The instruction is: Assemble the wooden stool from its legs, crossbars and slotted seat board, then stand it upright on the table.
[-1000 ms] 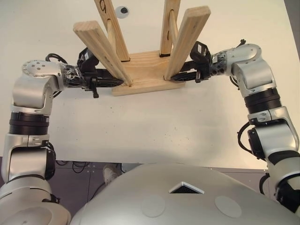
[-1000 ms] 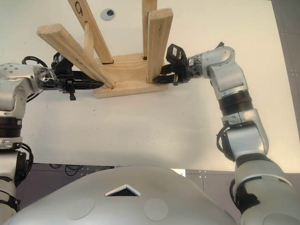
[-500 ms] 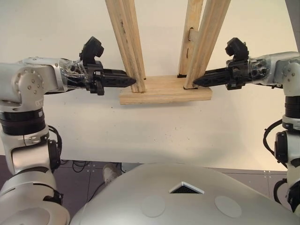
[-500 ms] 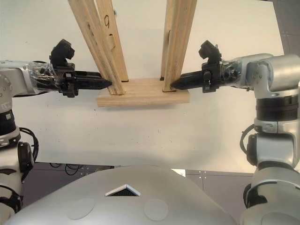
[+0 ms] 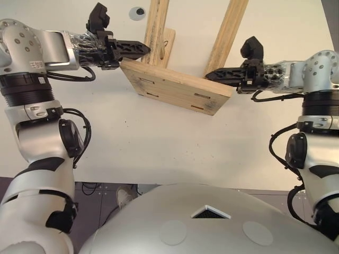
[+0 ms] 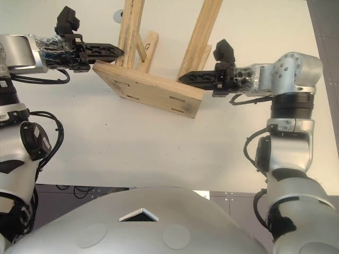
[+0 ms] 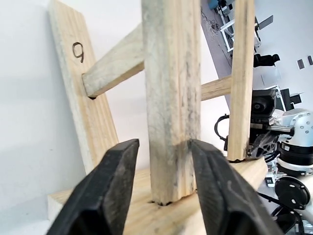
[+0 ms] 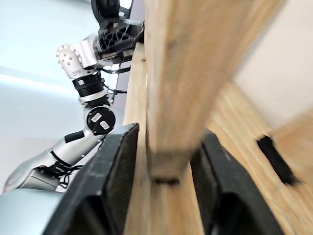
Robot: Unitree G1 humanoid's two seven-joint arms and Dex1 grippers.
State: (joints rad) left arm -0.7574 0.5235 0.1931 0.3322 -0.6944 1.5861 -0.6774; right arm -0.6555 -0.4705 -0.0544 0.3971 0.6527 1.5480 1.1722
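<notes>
1. The stool [image 5: 228, 32] is pale yellowish wood with fine streaky grain.
2. Its seat board [image 5: 175, 87] shows four short dark slots.
3. One leg [image 7: 88, 107] carries a dark handwritten "9".
4. The left gripper [image 5: 144, 49] and right gripper [image 5: 210, 75] are matte black.
5. The counter [image 5: 159, 143] is white, flecked with tiny dark specks.
6. A round disc [image 5: 137, 10], top centre, is light grey with a dark middle.

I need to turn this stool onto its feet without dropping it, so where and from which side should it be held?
Grip two opposite legs at their bases, where they meet the seat board, one hand from each side. Their flat faces suit a pinch; the board looks too wide. The left hand and right hand grip there.
</notes>
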